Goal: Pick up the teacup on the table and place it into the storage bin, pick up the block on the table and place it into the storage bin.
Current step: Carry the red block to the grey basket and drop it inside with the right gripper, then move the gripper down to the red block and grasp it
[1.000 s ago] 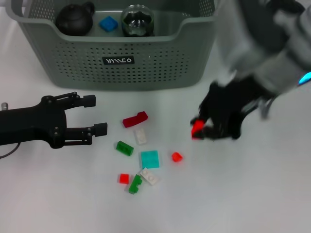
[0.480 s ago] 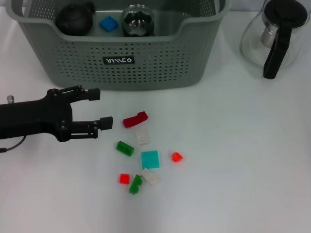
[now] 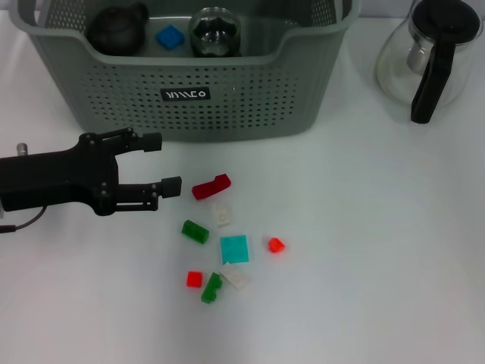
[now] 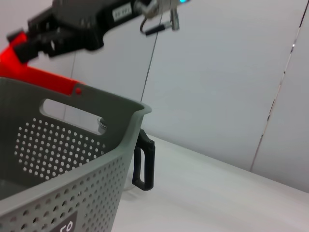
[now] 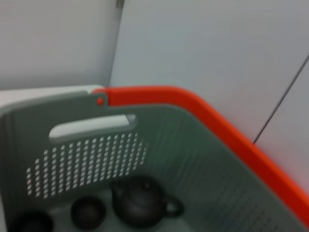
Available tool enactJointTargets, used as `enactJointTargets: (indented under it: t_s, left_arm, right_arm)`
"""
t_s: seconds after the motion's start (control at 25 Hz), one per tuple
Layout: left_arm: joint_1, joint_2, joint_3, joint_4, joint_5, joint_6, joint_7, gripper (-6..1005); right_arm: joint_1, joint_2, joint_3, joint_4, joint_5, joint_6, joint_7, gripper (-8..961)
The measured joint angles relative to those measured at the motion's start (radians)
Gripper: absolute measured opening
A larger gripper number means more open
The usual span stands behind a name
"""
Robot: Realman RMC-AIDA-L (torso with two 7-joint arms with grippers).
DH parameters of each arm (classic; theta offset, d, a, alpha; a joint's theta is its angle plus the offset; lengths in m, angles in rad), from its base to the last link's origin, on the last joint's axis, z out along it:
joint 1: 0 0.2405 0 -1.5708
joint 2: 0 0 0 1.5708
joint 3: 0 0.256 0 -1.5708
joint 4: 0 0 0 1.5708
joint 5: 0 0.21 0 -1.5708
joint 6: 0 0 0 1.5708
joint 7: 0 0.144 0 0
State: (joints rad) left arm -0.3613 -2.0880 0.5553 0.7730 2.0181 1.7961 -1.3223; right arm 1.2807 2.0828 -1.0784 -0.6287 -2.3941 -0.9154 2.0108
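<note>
The grey-green storage bin (image 3: 227, 106) stands at the back; it also shows in the left wrist view (image 4: 72, 159) and the right wrist view (image 5: 87, 145). Inside it are a dark teapot (image 3: 115, 30), a blue block (image 3: 169, 36) and a glass piece (image 3: 214, 32). The right wrist view shows a small dark teacup (image 5: 88, 211) beside the teapot (image 5: 142, 200). Several blocks lie on the table, among them a dark red one (image 3: 211, 186). My left gripper (image 3: 163, 162) is open, just left of it. My right gripper (image 4: 24, 41) shows only in the left wrist view, above the bin, shut on a red block (image 4: 13, 46).
A glass teapot (image 3: 428, 57) with a black handle stands at the back right. Loose white (image 3: 221, 214), green (image 3: 195, 231), teal (image 3: 234, 249) and red (image 3: 275, 245) blocks lie in front of the bin. An orange rim (image 5: 193, 106) runs along the bin's top edge.
My right arm lifted the red block off the table and left the head view. My left gripper has slid right, toward the dark red block.
</note>
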Motion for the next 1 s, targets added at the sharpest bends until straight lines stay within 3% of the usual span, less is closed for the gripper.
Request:
enactJointTargets:
  t_s: [0.32,0.44,0.6,0.8,0.84,1.0]
  left_arm:
    - [-0.01,0.0,0.007,0.0,0.001,-0.009,0.0,872]
    - [-0.011,0.003,0.009,0.0,0.002,-0.009,0.0,872]
    - [-0.007,0.01,0.009,0.0,0.003,-0.005,0.0,872]
    - [-0.005,0.021,0.009,0.0,0.032,-0.001,0.0,872]
    - [-0.007,0.023,0.009,0.0,0.047,-0.003,-0.001,872]
    - [-0.022,0.028,0.01,0.0,0.101,-0.009,-0.007,872]
  right_arm:
    - [-0.018,0.013,-0.06,0.033,-0.005,0.031,0.016,216]
    - [-0.061,0.014,-0.061,-0.044,0.0,0.003,0.016,332]
    - [-0.189,0.013,-0.062,-0.302,0.076,-0.197,0.008,493]
    - [-0.375,-0.004,-0.05,-0.632,0.216,-0.549,-0.002,697]
    - [-0.444,-0.01,-0.053,-0.721,0.233,-0.671,-0.003,733]
    - [-0.505,-0.012,-0.066,-0.777,0.219,-0.82,-0.017,878]
